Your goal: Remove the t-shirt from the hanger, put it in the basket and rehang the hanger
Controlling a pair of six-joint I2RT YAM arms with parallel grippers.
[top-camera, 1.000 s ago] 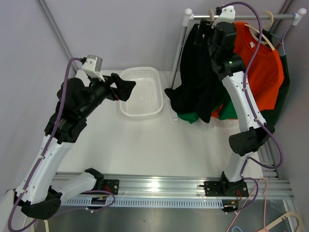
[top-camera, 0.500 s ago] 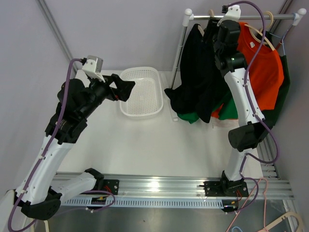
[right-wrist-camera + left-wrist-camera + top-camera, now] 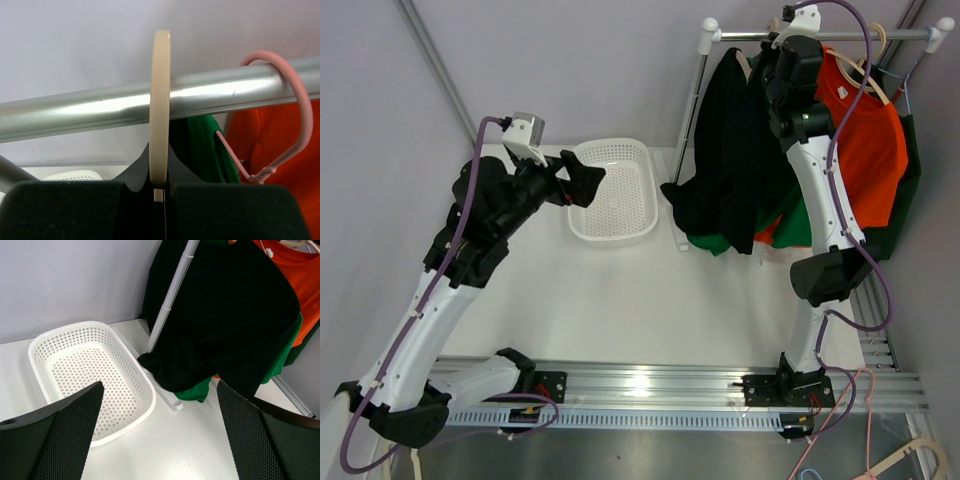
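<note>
White perforated basket on white table, metal clothes rail at back right, orange shirt hanging from it

The left arm rises from its base and bends toward the middle. The left gripper hangs in the air with its fingers spread wide apart. The right arm reaches far up and forward, almost straight above the elbow. The right gripper points roughly level, and its fingers are pressed together on the stem of the hanger hook.

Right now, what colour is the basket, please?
White; the basket shows best in the left wrist view.
</note>
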